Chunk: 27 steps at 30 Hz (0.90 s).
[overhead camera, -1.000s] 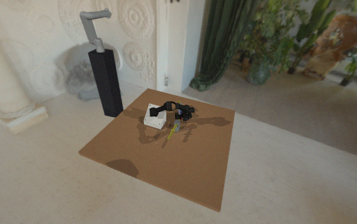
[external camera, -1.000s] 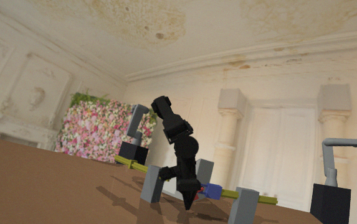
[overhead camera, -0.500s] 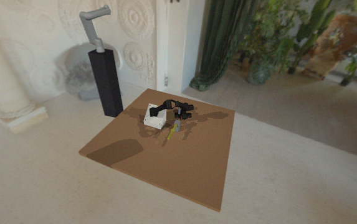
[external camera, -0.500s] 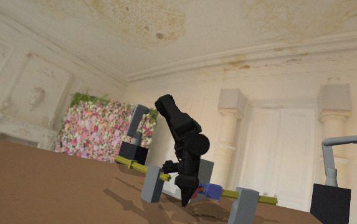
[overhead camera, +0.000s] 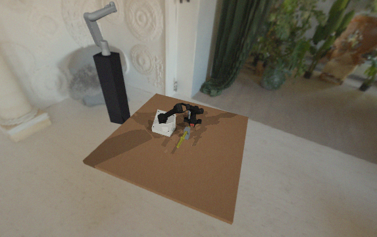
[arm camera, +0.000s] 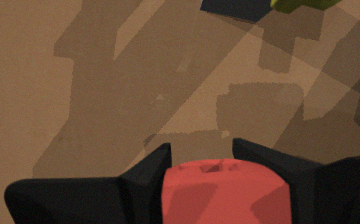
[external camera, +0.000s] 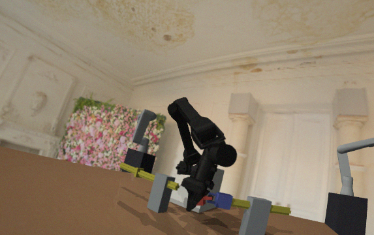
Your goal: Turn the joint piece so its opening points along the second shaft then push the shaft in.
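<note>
My gripper [external camera: 196,206] [arm camera: 201,147] is shut on the red joint piece [external camera: 201,201] [arm camera: 226,197], which also shows as a small red spot in the top view [overhead camera: 192,125]. A blue hinge part [external camera: 224,200] links it to the fixed yellow shaft [external camera: 240,203], held in a grey block [external camera: 254,217]. The second yellow shaft [external camera: 145,175] [overhead camera: 181,139] [arm camera: 303,4] passes through the other grey block [external camera: 159,194] [overhead camera: 187,132]. Its near end stands a little apart from the gripper. The joint's opening is hidden by the fingers in the exterior view, so its exact direction cannot be told.
The arm's white base box [overhead camera: 161,130] stands on the brown table top [overhead camera: 175,178], close beside the blocks. The grey blocks stand on either side of the gripper. A grey arm on a black pedestal [overhead camera: 112,87] [external camera: 346,210] stands off the table.
</note>
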Motion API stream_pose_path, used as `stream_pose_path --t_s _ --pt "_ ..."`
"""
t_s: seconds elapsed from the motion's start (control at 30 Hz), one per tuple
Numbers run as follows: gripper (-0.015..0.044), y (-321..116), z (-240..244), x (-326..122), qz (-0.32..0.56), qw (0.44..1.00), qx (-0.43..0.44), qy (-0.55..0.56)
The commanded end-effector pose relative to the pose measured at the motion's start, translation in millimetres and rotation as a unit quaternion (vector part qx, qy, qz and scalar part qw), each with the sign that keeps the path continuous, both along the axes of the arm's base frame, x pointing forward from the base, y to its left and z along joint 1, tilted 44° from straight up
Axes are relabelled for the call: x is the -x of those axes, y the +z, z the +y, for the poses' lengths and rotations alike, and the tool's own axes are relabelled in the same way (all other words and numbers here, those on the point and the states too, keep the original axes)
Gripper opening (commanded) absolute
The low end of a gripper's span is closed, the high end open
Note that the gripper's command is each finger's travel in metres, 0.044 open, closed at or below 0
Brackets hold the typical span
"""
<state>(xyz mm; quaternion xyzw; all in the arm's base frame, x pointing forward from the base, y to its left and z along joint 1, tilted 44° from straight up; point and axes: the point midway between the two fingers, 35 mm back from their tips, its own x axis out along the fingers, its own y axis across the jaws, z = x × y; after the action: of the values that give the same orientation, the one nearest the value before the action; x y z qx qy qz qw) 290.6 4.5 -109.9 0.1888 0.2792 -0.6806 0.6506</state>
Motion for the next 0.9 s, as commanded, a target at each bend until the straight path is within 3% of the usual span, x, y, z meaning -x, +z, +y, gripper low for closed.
stream_pose_path --t_s 0.0,0.87 --pt "0.0000 2.0 0.9 1.4 -0.011 1.000 0.021 -0.010" --pt "0.0000 3.5 1.2 1.5 -0.018 0.999 0.036 -0.015"
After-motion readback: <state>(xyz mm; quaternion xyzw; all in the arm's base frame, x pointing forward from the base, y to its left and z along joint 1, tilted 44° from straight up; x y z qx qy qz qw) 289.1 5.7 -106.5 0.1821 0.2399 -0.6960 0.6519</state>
